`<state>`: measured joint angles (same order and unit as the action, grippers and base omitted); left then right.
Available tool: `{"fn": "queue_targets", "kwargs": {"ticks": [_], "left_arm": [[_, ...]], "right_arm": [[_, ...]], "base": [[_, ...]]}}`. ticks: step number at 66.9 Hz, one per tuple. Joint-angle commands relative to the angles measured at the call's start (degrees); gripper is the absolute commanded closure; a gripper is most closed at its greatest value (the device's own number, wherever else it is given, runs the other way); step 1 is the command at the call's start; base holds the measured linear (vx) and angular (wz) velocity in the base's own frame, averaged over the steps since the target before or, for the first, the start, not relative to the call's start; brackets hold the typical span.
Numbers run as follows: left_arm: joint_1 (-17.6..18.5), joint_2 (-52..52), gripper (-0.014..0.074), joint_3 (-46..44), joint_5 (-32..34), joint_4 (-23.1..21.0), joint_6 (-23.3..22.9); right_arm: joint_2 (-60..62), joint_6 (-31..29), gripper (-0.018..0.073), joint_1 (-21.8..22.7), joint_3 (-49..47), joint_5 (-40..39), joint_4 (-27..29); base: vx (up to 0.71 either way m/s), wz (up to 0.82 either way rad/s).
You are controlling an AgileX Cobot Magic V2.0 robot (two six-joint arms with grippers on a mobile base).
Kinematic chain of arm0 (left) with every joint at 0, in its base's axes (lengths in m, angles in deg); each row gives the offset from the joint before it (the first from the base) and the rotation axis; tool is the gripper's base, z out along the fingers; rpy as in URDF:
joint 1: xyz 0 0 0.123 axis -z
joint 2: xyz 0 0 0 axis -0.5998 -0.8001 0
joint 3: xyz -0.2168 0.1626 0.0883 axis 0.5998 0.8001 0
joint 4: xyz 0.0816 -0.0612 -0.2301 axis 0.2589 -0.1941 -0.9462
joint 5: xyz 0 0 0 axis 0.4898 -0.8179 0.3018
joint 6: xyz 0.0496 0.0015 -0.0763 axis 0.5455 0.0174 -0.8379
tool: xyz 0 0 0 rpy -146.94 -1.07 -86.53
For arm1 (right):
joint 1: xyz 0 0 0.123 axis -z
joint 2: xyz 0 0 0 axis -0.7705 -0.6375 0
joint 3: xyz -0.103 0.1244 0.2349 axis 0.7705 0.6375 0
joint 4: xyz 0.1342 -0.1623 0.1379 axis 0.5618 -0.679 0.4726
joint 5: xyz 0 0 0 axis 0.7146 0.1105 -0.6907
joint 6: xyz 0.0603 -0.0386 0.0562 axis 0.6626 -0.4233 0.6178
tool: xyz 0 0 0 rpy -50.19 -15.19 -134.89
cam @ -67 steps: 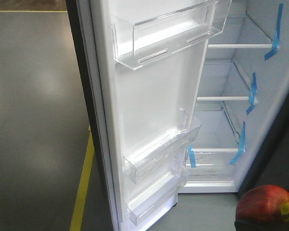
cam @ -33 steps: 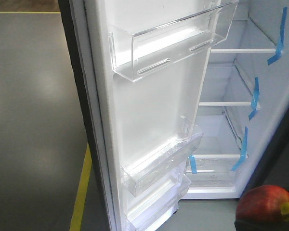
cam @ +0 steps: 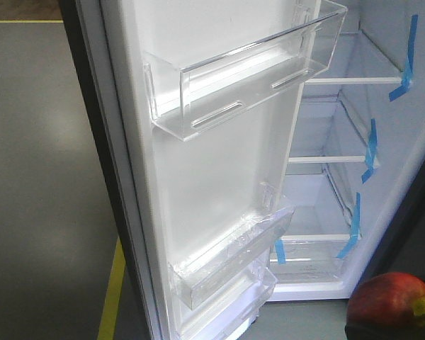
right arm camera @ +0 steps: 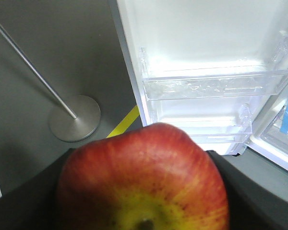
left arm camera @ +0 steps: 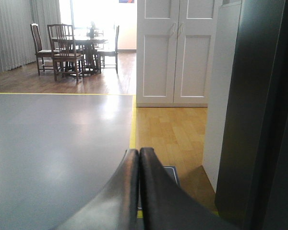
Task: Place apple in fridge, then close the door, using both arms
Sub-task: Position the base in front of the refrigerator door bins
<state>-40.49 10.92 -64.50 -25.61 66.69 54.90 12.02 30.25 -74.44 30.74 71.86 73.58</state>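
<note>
The red and yellow apple sits at the bottom right of the front view, held in my right gripper, whose black fingers flank it; it fills the lower middle of the right wrist view. The fridge stands open ahead, with white shelves and blue tape strips. Its door is swung wide, white inner face toward me, with clear bins. My left gripper is shut and empty, low beside the door's dark outer side.
A metal stand with a round base stands on the grey floor left of the door. A yellow floor line runs by the door's foot. White cabinet doors and a dining table with chairs lie beyond.
In the front view the door and fridge have slid left and look slightly larger. The apple stays at the same spot in the frame.
</note>
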Motion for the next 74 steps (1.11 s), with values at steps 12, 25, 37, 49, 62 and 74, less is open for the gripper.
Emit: {"fn": "queue_targets", "kwargs": {"ticks": [12, 25, 37, 49, 62, 74], "left_arm": [[-0.23, 0.74, 0.0603, -1.07, 4.16, -0.24, -0.19], [-0.23, 0.74, 0.0603, -1.07, 4.16, -0.24, -0.19], [-0.23, 0.74, 0.0603, -1.07, 4.16, -0.24, -0.19], [-0.23, 0.74, 0.0603, -1.07, 4.16, -0.24, -0.19], [-0.23, 0.74, 0.0603, -1.07, 4.16, -0.24, -0.19], [-0.23, 0.74, 0.0603, -1.07, 4.16, -0.24, -0.19]], "right_arm": [[-0.09, -0.63, 0.0472, 0.02, -1.57, -3.42, 1.17], [-0.09, -0.63, 0.0472, 0.02, -1.57, -3.42, 1.17], [-0.09, -0.63, 0.0472, 0.02, -1.57, -3.42, 1.23], [-0.09, -0.63, 0.0472, 0.02, -1.57, -3.42, 1.23], [-0.09, -0.63, 0.0472, 0.02, -1.57, -3.92, 1.21], [-0.09, -0.63, 0.0472, 0.02, -1.57, -3.74, 1.17]], "base": [[0.02, -0.03], [0.00, 0.00], [0.00, 0.00], [0.00, 0.00], [0.00, 0.00], [0.00, 0.00]]}}
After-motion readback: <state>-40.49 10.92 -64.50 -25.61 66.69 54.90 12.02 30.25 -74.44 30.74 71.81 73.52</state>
